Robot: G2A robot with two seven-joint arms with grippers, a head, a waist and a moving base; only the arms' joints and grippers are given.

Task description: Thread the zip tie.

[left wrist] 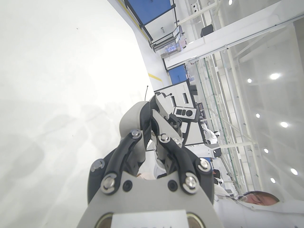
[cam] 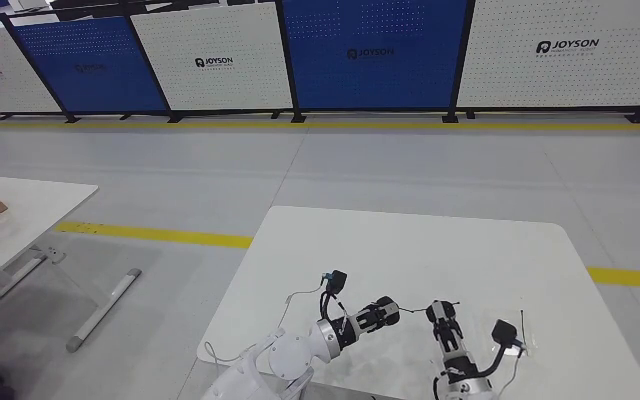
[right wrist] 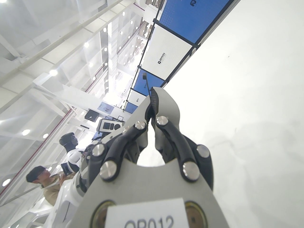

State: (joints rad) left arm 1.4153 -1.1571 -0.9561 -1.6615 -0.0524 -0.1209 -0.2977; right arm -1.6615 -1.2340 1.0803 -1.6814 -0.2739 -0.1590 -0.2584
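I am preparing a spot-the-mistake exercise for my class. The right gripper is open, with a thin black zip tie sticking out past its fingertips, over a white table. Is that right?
Not quite. The right gripper is shut, not open. The right wrist view shows its fingers pressed together on the thin black zip tie, which sticks out past the fingertips, over the white table.
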